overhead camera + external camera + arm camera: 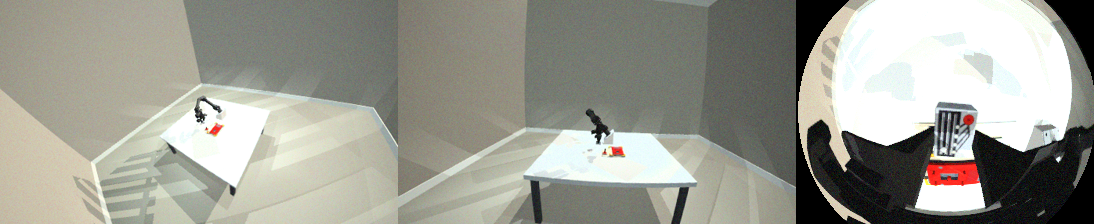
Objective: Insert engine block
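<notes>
The engine block [956, 116] is a small grey block with dark slots and a red dot on its face. My gripper [953, 132] [200, 121] [598, 142] is shut on it, one finger on each side, and holds it above the table [239, 157] [649, 172]. The car body [215, 129] [617, 152] [953, 173] is red with yellow edges and lies flat on the table. In the wrist view it shows below the block, between the fingers. The opening and the rib are too small to make out, and the block's far side is hidden.
A small red piece with a dark top [207, 128] [604, 152] stands close beside the car body. A white box-like object [222, 113] [609, 138] [1045, 135] stands on the table behind the car body, near the arm's base.
</notes>
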Robot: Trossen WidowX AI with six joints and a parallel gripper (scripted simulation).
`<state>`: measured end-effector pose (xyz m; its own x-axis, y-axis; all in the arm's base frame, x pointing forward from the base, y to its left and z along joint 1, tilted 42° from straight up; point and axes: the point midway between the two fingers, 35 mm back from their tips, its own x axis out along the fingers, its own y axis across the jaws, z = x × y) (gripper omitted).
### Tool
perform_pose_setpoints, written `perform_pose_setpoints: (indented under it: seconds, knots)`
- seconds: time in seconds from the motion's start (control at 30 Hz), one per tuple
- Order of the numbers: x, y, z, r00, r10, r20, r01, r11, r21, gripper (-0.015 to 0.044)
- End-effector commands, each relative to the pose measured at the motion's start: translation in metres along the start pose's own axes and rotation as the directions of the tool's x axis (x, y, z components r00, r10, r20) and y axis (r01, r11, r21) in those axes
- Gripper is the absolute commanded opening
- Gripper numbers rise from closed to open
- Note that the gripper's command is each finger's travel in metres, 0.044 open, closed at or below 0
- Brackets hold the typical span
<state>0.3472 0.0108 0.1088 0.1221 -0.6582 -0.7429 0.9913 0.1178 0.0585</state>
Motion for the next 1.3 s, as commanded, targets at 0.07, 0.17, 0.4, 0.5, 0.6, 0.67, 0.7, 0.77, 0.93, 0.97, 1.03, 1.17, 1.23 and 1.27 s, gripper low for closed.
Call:
perform_pose_setpoints:
  seconds: [0.07, 0.17, 0.4, 0.5, 0.6, 0.67, 0.7, 0.77, 0.93, 0.97, 1.03, 1.17, 1.23, 1.27]
  knots:
    - [-0.017, -0.004, 0.001, 1.000, -0.001, -0.004, 0.001, 1.000, 0.004, 0.0000]
    - [-0.026, -0.006, 0.002, 1.000, -0.002, -0.003, 0.002, 1.000, 0.004, 0.0000]
    - [-0.028, -0.005, -0.005, 1.000, -0.001, -0.003, 0.001, 0.998, -0.058, 0.0000]
    - [-0.026, -0.003, -0.015, 1.000, -0.001, -0.005, 0.000, 0.991, -0.132, 0.0000]
    - [-0.023, -0.001, -0.024, 1.000, -0.001, -0.006, 0.000, 0.979, -0.205, 0.0000]
    - [-0.021, 0.000, -0.030, 1.000, -0.001, -0.007, -0.001, 0.967, -0.254, 0.0000]
    - [-0.019, 0.000, -0.033, 1.000, -0.001, -0.007, -0.001, 0.960, -0.279, 0.0000]
    - [-0.017, 0.001, -0.039, 1.000, -0.001, -0.008, -0.002, 0.945, -0.327, 0.0000]
    - [-0.012, 0.003, -0.055, 1.000, 0.000, -0.009, -0.004, 0.896, -0.443, 0.0000]
    - [-0.011, 0.004, -0.058, 1.000, 0.000, -0.009, -0.004, 0.885, -0.466, 0.0000]
    - [-0.009, 0.004, -0.064, 1.000, 0.000, -0.010, -0.005, 0.860, -0.510, 0.0000]
    - [-0.004, 0.005, -0.076, 1.000, 0.000, -0.011, -0.006, 0.804, -0.594, 0.0000]
    - [-0.002, 0.005, -0.083, 1.000, 0.000, -0.011, -0.007, 0.773, -0.634, 0.0000]
    - [-0.001, 0.005, -0.086, 1.000, 0.000, -0.011, -0.007, 0.757, -0.653, 0.0000]
